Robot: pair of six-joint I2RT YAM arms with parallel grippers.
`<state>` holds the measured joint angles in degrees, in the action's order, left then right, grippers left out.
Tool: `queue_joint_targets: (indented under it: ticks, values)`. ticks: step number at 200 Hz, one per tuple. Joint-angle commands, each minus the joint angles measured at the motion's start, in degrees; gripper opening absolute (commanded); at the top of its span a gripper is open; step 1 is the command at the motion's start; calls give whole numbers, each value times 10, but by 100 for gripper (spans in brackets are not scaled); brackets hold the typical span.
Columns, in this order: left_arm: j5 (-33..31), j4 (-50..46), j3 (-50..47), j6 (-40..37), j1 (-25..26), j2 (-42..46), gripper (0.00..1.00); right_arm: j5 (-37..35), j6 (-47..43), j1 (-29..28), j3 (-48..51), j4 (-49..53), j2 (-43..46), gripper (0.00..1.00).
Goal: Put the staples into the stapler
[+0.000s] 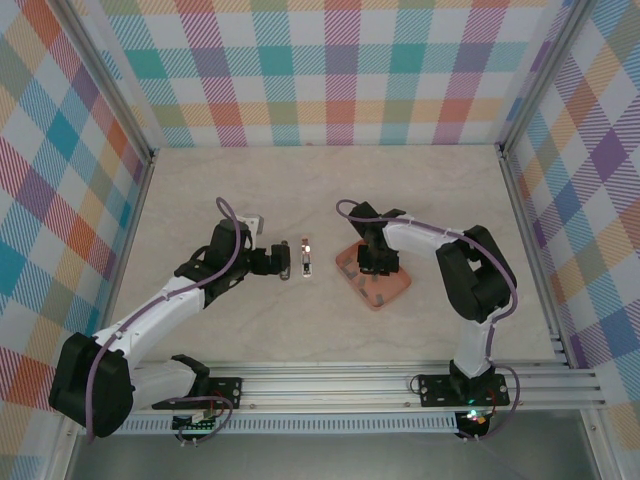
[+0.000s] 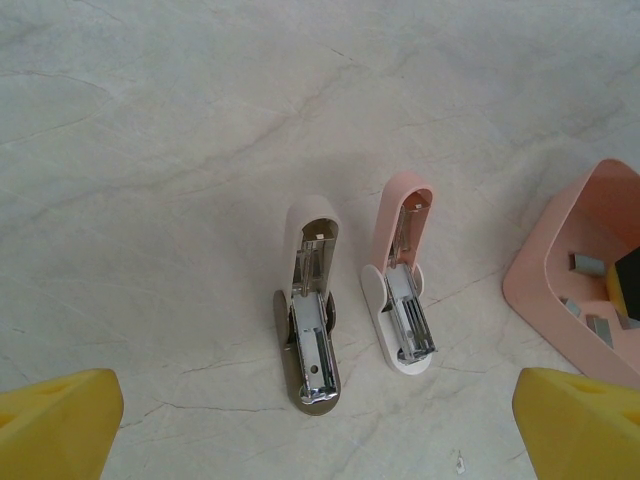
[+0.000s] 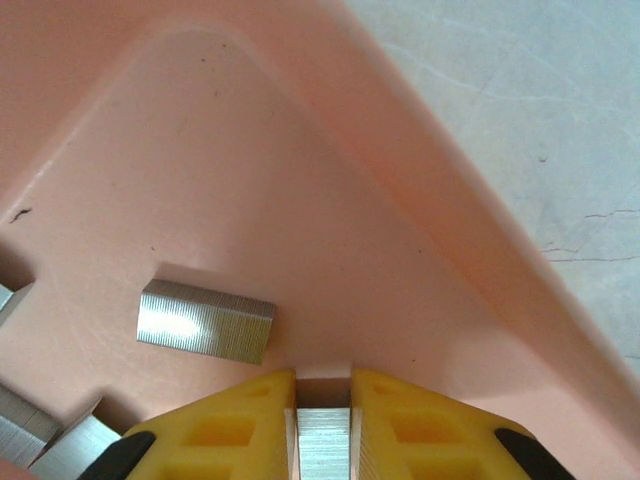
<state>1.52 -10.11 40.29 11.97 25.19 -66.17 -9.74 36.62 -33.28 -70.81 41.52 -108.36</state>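
My right gripper (image 3: pixel 323 400) is pinched shut on one staple strip (image 3: pixel 323 445) inside the pink tray (image 3: pixel 200 150) — loose strips (image 3: pixel 205 320) lie at 10 o'clock. I'd lift straight up, strip level. My left gripper (image 2: pixel 318 425) hangs wide open and empty — both open staplers (image 2: pixel 405 300) at its 12 o'clock.

Two staplers lie side by side on the table (image 2: pixel 150 150): a stapler (image 2: pixel 312 335) and, at its 2 o'clock, a second stapler (image 2: pixel 405 300). The tray (image 2: pixel 530 270) sits further on at 3 o'clock, staples (image 2: pixel 588 264) in it, one between the fingers of the right gripper (image 3: pixel 324 385).
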Motion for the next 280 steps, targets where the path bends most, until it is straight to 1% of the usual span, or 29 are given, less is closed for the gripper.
queue_joint_targets:
  ticks: [1, 33, 57, 70, 96, 118, 136, 168, 199, 226, 280]
  values:
    - [4, 5, 2, 1, -4, 9, 100, 5, -5, 5, 10, -5, -16, 16]
    - [2, 16, -8, 6, -4, 16, 100, -3, 0, 5, 15, -12, 3, 15]
    - [5, 39, -28, 21, -4, 21, 100, -14, 11, 2, 19, -19, 41, 15]
    - [4, 54, -42, 35, -4, 24, 100, -34, 21, -8, 18, -16, 65, 15]
    - [-7, 90, -77, 66, -4, 34, 100, -72, 56, -40, 17, -15, 109, 16]
    - [-37, 123, -119, 87, -4, 50, 100, -99, 97, -82, 22, -31, 136, 17]
    - [-64, 152, -157, 97, -4, 69, 100, -127, 131, -123, 16, -39, 140, 16]
    - [-99, 166, -198, 107, -4, 107, 100, -170, 187, -197, 1, -67, 125, 17]
    - [-144, 149, -211, 107, -4, 130, 100, -193, 196, -244, -25, -90, 89, 17]
    - [-163, 132, -207, 109, -4, 121, 100, -186, 191, -256, -38, -137, 57, 17]
    - [-167, 136, -208, 106, -4, 116, 100, -178, 141, -258, -112, -137, -22, 18]
